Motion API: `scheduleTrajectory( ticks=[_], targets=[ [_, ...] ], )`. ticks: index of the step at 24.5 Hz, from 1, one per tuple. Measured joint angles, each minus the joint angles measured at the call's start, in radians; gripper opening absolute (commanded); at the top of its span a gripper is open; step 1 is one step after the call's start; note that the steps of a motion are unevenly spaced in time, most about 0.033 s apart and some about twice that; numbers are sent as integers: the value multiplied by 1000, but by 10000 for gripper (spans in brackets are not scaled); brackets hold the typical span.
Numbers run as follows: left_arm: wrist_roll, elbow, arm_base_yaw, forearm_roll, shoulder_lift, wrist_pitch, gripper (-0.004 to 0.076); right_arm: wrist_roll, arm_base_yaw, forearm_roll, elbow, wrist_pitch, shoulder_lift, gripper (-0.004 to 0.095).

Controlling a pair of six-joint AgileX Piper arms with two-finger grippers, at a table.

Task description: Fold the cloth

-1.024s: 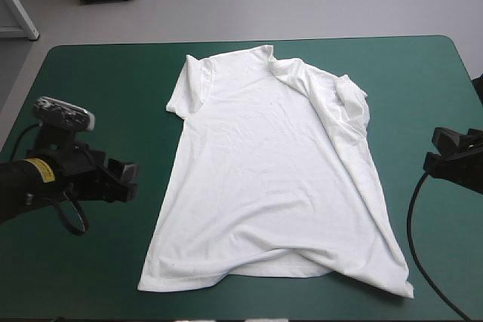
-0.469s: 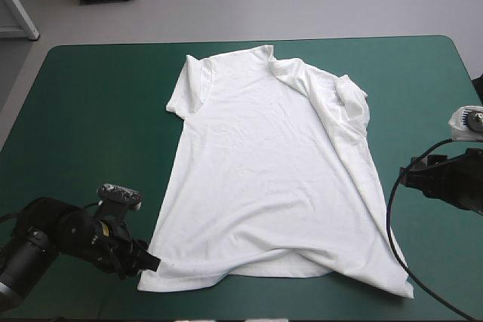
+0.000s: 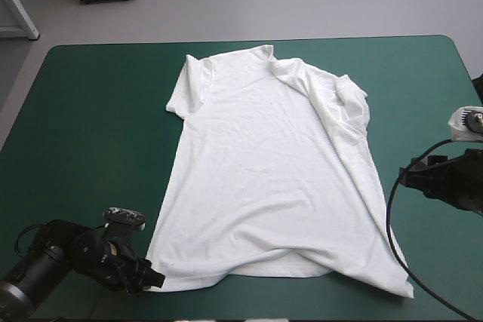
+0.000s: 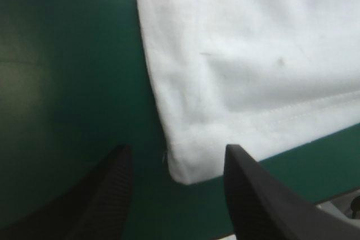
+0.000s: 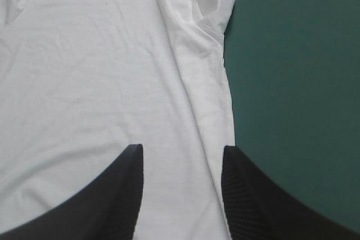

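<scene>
The white T-shirt [image 3: 268, 171] lies spread flat on the teal-green cover, collar toward the far edge, its right sleeve folded in over the body. My left gripper [image 3: 153, 278] sits low at the shirt's near-left hem corner. In the left wrist view that corner [image 4: 185, 164] lies between the open fingers [image 4: 179, 155]. My right gripper [image 3: 405, 177] hovers beside the shirt's right edge. In the right wrist view it stands open [image 5: 183, 155] above the T-shirt [image 5: 95, 88], with the shirt's side edge between its fingers.
Bare teal-green cover [image 3: 98, 111] stretches left of the shirt and to its right [image 3: 423, 88]. The table's near edge runs close below the hem and my left arm.
My left arm swung from mid-left of the table down to the shirt's near-left hem corner. My right gripper came inward toward the shirt's right edge, then stayed still.
</scene>
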Motion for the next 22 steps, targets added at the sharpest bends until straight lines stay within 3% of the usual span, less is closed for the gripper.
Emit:
scheduleTrajectory(
  ticks=[7, 10, 13, 22],
  targets=[
    [-4, 8, -3, 13, 113, -74, 326, 5, 0, 1, 0, 0, 0, 414],
    [-41, -17, -83, 59, 181, -48, 178, 8, 0, 2, 0, 0, 0, 414],
    [-85, -34, -169, 90, 219, -48, -24, 9, 0, 3, 0, 0, 0, 414],
    [-207, -53, -328, 154, 252, -51, -22, 12, 0, 4, 28, 0, 11, 430]
  ],
)
